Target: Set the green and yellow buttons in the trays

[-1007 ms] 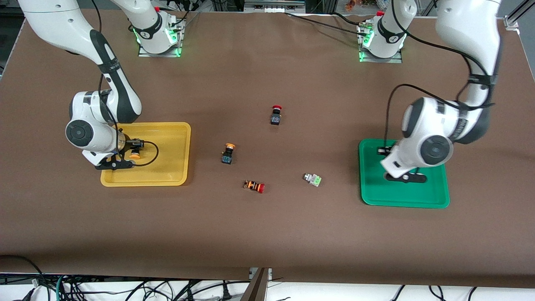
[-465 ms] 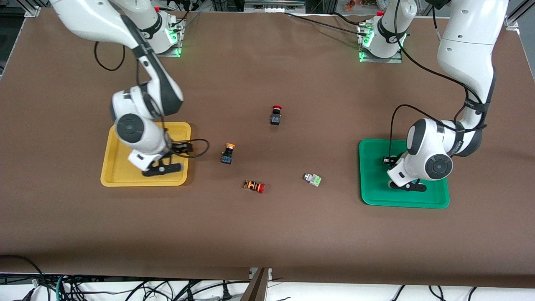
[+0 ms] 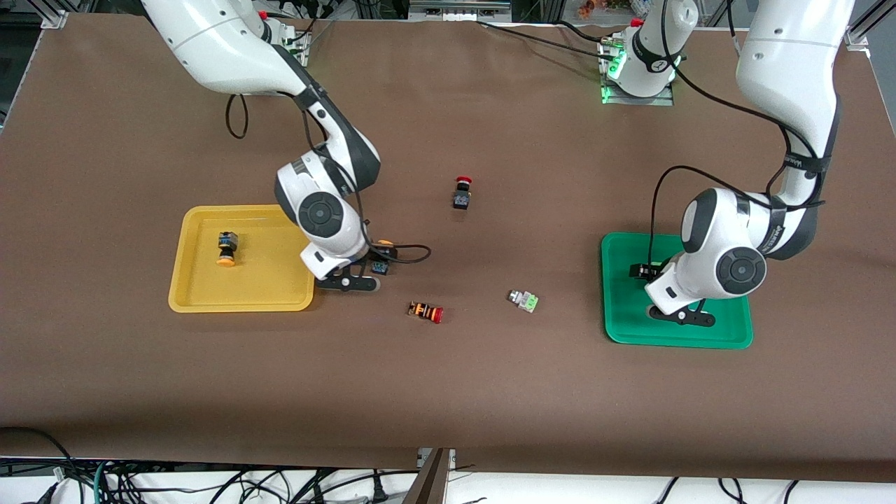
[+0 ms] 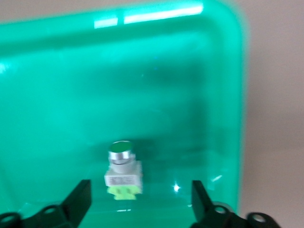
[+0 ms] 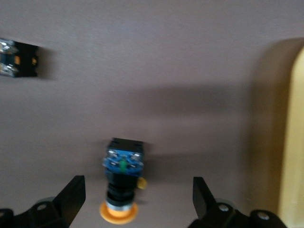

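Observation:
One yellow-capped button [image 3: 226,249] lies in the yellow tray [image 3: 273,283]. A second yellow-capped button [image 3: 381,264] lies on the table beside that tray. My right gripper [image 3: 371,271] is open and low over it, and the button [image 5: 122,176] sits between the spread fingers [image 5: 71,194], untouched. My left gripper [image 3: 675,313] is open over the green tray [image 3: 623,323]. A pale-green button [image 4: 123,172] lies in that tray [image 4: 142,71], just ahead of the left gripper [image 4: 140,205]. The arm hides it in the front view. Another pale-green button [image 3: 523,301] lies on the table between the trays.
A red-capped black button [image 3: 462,192] stands mid-table, farther from the front camera. A red-capped button with an orange-striped body [image 3: 426,311] lies nearer the camera than the right gripper and shows in the right wrist view [image 5: 16,59]. The yellow tray's rim [image 5: 292,142] is beside the right gripper.
My right gripper left a yellow button in the yellow tray and swung out over the second yellow button on the table. My left gripper stayed over the green tray, shifting slightly.

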`<state>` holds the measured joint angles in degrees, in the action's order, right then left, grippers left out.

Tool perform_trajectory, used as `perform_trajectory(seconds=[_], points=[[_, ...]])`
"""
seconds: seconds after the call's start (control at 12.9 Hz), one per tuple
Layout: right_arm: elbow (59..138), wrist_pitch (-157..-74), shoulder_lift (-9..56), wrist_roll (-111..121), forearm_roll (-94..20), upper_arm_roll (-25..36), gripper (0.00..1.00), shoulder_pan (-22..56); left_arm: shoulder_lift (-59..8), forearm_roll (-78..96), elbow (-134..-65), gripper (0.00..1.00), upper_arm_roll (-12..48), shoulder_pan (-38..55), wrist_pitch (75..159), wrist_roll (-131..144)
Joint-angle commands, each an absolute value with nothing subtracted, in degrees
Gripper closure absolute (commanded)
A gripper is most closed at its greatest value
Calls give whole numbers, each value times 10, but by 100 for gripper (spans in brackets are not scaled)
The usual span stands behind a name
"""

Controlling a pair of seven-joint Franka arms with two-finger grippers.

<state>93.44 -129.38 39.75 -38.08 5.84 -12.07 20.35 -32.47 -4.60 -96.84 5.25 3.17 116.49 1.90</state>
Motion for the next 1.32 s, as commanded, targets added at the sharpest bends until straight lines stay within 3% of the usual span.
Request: perform_trajectory(seconds=[0.0, 0.23, 0.31, 0.39, 0.46, 0.54, 0.7, 1.08, 1.24], points=[[909, -1319, 424, -396, 58, -127, 0, 202, -307, -47, -922, 0, 83, 35, 1138, 74], [909, -1337, 439, -417, 63, -127, 0, 211, -333, -28, -884, 0, 118, 42, 1138, 231], [909, -1337, 440, -416, 62, -127, 22, 210, -344, -22, -870, 0, 120, 63, 1138, 298], [909, -1337, 440, -416, 63, -127, 62, 209, -361, -21, -856, 0, 120, 90, 1139, 376], [910, -1335, 439, -415, 63, -126, 89, 207, -380, -21, -834, 0, 120, 110, 1141, 448], [911, -1334, 439, -414, 64, -126, 100, 206, -403, -23, -810, 0, 120, 126, 1142, 513], [909, -1317, 431, -401, 65, -126, 100, 198, -436, -27, -794, 0, 116, 156, 1153, 587], [911, -1166, 357, -223, 62, -118, 100, 138, -488, -29, -796, 0, 114, 183, 1285, 735], [918, -1126, 348, -148, 63, -83, 100, 125, -498, -29, -796, 0, 113, 183, 1305, 739]])
